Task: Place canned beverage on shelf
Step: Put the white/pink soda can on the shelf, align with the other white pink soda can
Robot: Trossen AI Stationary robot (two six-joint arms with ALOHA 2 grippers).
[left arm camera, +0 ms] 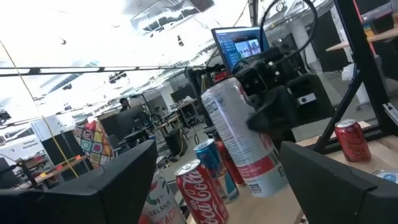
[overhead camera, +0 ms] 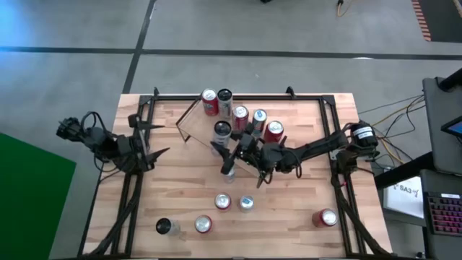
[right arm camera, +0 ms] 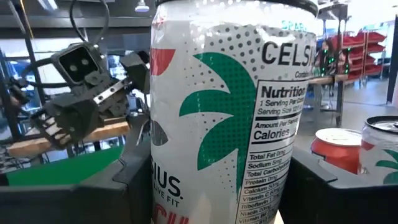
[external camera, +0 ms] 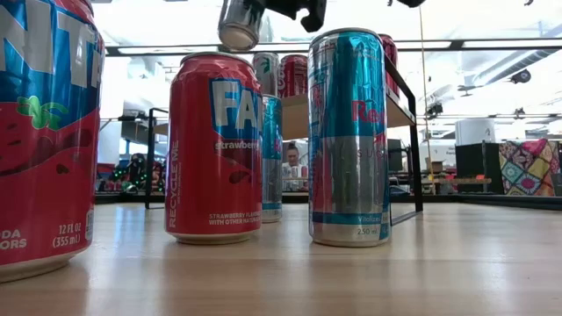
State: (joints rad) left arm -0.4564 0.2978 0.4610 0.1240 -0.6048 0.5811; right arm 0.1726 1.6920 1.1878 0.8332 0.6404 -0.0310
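My right gripper [overhead camera: 228, 160] is near the table's middle, in front of the shelf [external camera: 399, 112], and is shut on a white Celsius can [left arm camera: 239, 140]. The label of this can [right arm camera: 230, 112] fills the right wrist view. In the low view its bottom [external camera: 239, 31] shows high above the tabletop. Several cans [overhead camera: 249, 117] stand upright on the shelf. My left gripper [overhead camera: 155, 143] is at the table's left edge, open, with nothing between its fingers [left arm camera: 134, 168]. My right gripper pinches the Celsius can's side wall [left arm camera: 256, 121] between its two fingers, about halfway up the can. The fingers come in roughly level from the table's right side and lie across the can. The can is lifted clear of the table and tilted.
Three cans [overhead camera: 234, 203] stand near the table's middle. Two more [overhead camera: 186, 226] stand at the near left and a red one [overhead camera: 326, 217] at the near right. Strawberry Fanta cans [external camera: 215, 145] and a blue Red Bull can [external camera: 349, 140] stand close to the low camera. Black frame rails [overhead camera: 339, 130] edge the table.
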